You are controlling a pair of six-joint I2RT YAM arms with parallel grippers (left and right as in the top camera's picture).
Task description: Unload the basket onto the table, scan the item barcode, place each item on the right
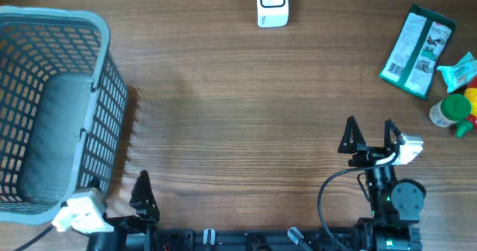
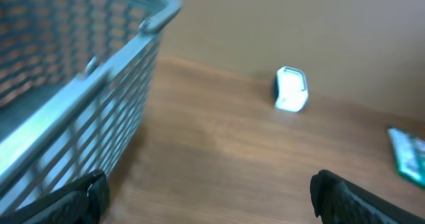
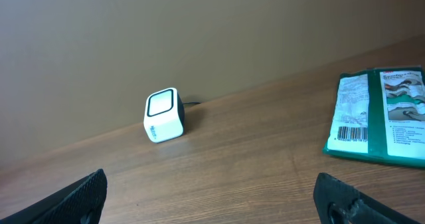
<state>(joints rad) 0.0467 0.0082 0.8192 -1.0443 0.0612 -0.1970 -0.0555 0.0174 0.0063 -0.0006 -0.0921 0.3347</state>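
Both arms are raised at the near edge. The right pincer (image 1: pixel 370 128) gapes wide, holding nothing. The left pincer (image 2: pixel 209 191) is just as wide and empty, crowded by the grey plastic lattice basket (image 1: pixel 45 94) beside it. The flat green packet (image 1: pixel 417 50) lies far right on the wooden table (image 1: pixel 238 117), barcode up, near a green-capped bottle (image 1: pixel 449 111). The small white box scanner (image 1: pixel 272 5) stands at the far edge, well apart from the packet.

Basket (image 1: pixel 95 87) cut off at overhead's left edge; scanner (image 1: pixel 272 5) clipped at top. Left wrist view blurred; green packet (image 2: pixel 406 154) cut by right edge.
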